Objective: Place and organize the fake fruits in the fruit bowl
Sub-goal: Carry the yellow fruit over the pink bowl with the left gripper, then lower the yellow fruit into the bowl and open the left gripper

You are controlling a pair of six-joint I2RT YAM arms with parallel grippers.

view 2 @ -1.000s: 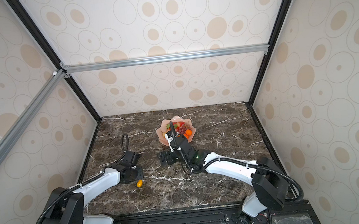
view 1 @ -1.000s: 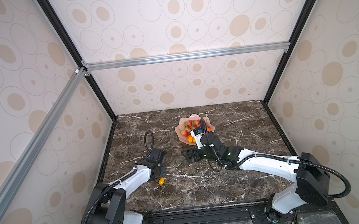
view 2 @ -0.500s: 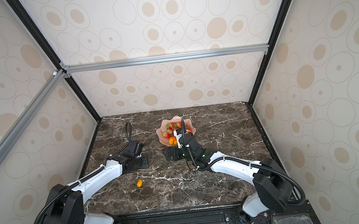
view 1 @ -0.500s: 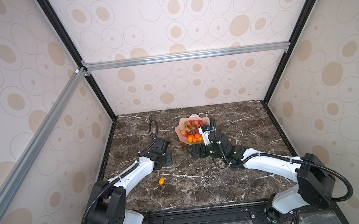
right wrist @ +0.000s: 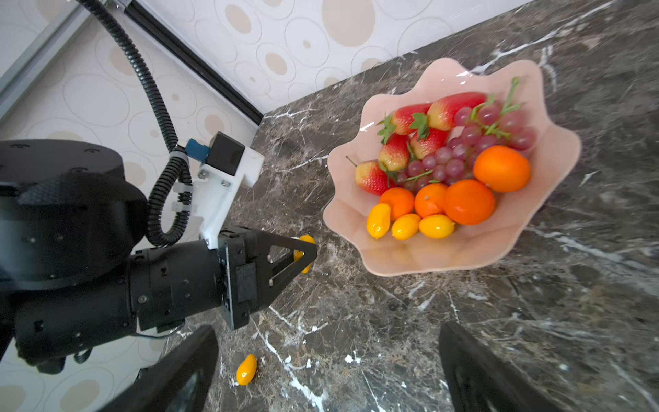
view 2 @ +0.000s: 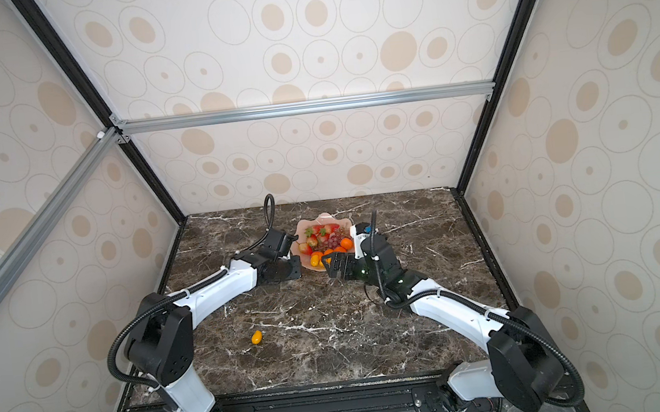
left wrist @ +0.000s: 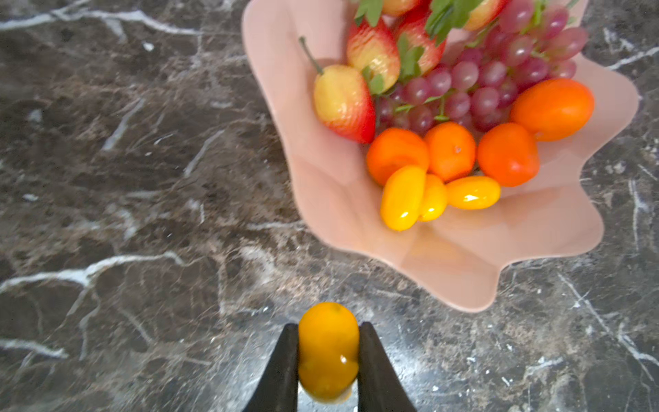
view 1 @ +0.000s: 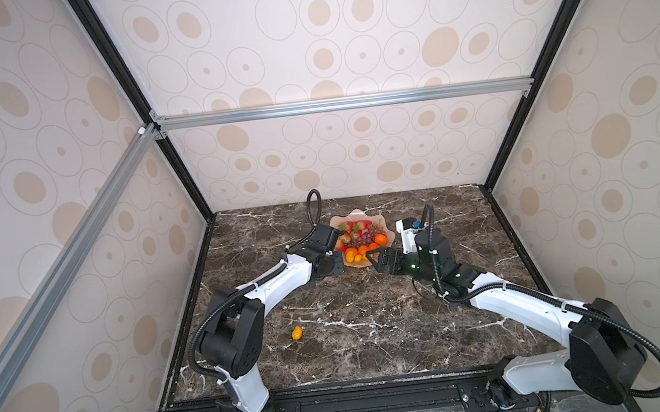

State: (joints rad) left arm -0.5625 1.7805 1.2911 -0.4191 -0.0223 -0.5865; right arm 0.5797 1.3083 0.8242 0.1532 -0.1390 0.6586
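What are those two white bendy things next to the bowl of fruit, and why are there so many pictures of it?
They are two robot arms, and each ends in a black hand with two fingers. Two pictures come from two cameras high above, looking down at the whole marble table. The other two come from small cameras fixed on the arms' wrists, so they look very close.

On the table stands a pink wavy fruit bowl with pretend fruit inside: strawberries, a grape bunch, tangerines and small yellow fruits.

The left hand pinches one little yellow fruit just beside the bowl. The right hand is wide open and holds nothing. One more yellow fruit lies alone on the table, far from the bowl.
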